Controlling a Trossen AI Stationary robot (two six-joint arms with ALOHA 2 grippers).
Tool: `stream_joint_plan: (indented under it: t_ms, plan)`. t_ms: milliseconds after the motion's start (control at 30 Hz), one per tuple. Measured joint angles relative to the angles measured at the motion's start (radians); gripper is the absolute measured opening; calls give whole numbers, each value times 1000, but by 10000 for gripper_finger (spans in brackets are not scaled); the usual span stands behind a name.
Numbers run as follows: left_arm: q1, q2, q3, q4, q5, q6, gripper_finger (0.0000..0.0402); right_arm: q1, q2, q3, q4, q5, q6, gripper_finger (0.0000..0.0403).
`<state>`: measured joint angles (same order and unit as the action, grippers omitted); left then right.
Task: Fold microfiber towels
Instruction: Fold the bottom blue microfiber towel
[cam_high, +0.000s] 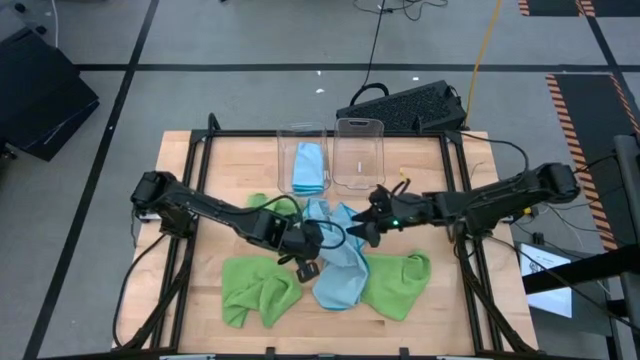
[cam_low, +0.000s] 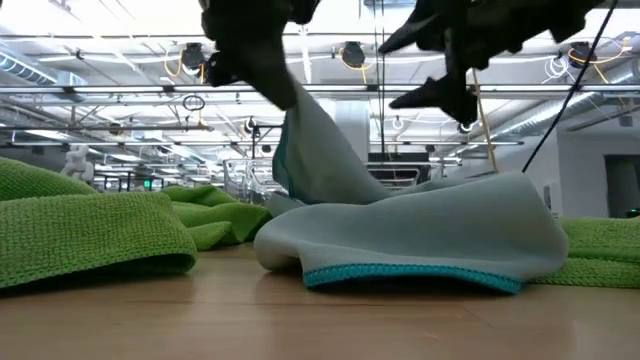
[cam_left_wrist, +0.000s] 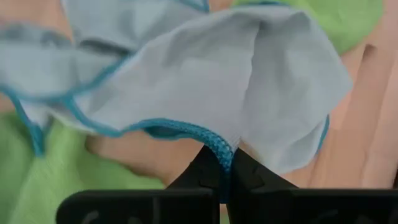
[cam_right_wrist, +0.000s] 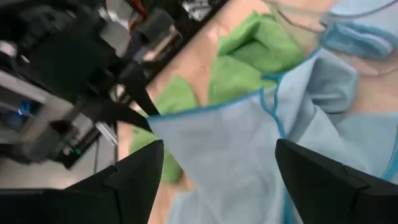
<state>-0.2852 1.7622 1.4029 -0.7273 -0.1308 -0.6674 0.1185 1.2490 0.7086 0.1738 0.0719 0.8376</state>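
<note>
A light blue microfiber towel (cam_high: 338, 268) lies crumpled at the table's middle, and one corner of it is drawn up to my left gripper (cam_high: 316, 240), which is shut on it. My right gripper (cam_high: 362, 228) hovers open just right of that raised part, above the cloth (cam_low: 420, 230). In the right wrist view its gripper (cam_right_wrist: 217, 155) faces the raised sheet without touching it. Lime green towels (cam_high: 265, 205) lie at the near left (cam_high: 255, 290), the near right (cam_high: 400, 285) and behind the left gripper. A folded blue towel (cam_high: 310, 168) sits in a clear bin. My left gripper pinches the blue towel's teal hemmed edge (cam_left_wrist: 219, 148) at a corner between its two fingers, coming slanting down from the table's left. That corner is lifted and the cloth slopes down from it (cam_low: 305, 130). The rest lies bunched on the table (cam_low: 400, 250).
Two clear bins stand at the far middle, the left one (cam_high: 303, 140) with the folded towel and the right one (cam_high: 358, 150) with none. A black box-like case with a handle lies beyond the table's far edge. A black frame (cam_high: 320, 133) runs around the tabletop.
</note>
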Motion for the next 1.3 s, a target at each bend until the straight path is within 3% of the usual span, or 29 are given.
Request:
stream_joint_plan:
  t_ms: [267,467,600,800,967,1133,1300]
  plan:
    - [-86,-9,-116,14,-22,-470,3,-15,139,3,138,-152,-21,302]
    - [-153,-9,-209,74,77,-833,3,-15,250,54,180,-250,-10,302]
    - [-186,-8,-267,78,130,-979,3,-15,298,135,176,-260,-53,302]
    - [-191,-31,-309,75,176,-964,3,-33,357,217,140,-273,-50,302]
    - [-186,-86,-311,-5,172,-925,2,-53,394,289,-53,-384,-11,302]
    - [-164,-192,-311,-119,97,-922,3,-9,366,316,-223,-416,14,302]
    - [-124,-329,-311,-209,-22,-864,2,80,350,308,-284,-413,-33,302]
